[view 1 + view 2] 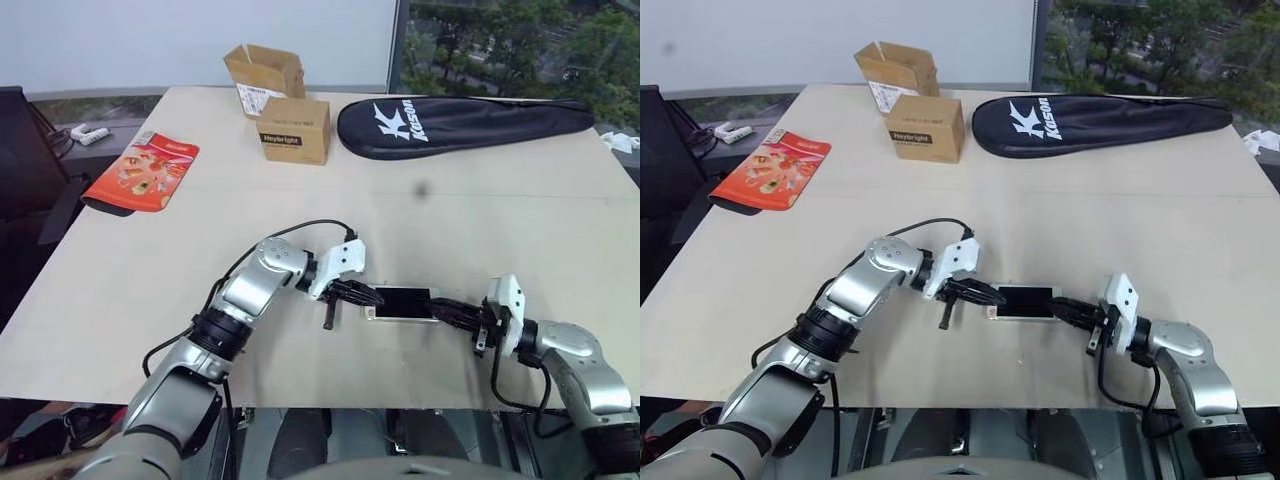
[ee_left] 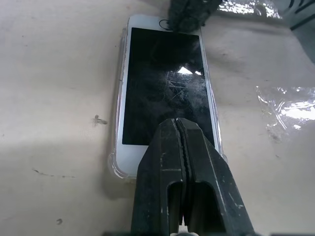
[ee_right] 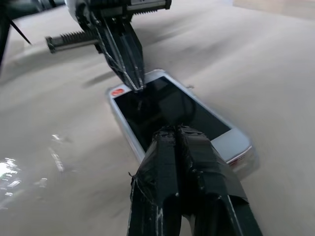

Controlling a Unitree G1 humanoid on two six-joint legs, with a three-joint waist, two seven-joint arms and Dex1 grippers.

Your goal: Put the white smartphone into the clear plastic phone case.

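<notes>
With the wooden table (image 1: 560, 200) holding a black racket bag (image 1: 460, 125), two cardboard boxes (image 1: 285, 105) and an orange packet (image 1: 143, 172) at the far side, the work sits near the front edge. The white smartphone (image 2: 165, 83) lies flat, screen up, inside the clear plastic phone case (image 2: 116, 164); the case rim shows around its edges. Left gripper (image 2: 181, 129) has fingers pressed together, tips over one end of the screen. Right gripper (image 3: 175, 132) is likewise pinched closed over the opposite end. Neither holds anything.

Handling guess: phone is light, stiff, slick glass, already scratched. The case is thin and springy. Press on the white bezel ends and corners, not mid-screen. Whether the corners are fully seated, I can't tell.
</notes>
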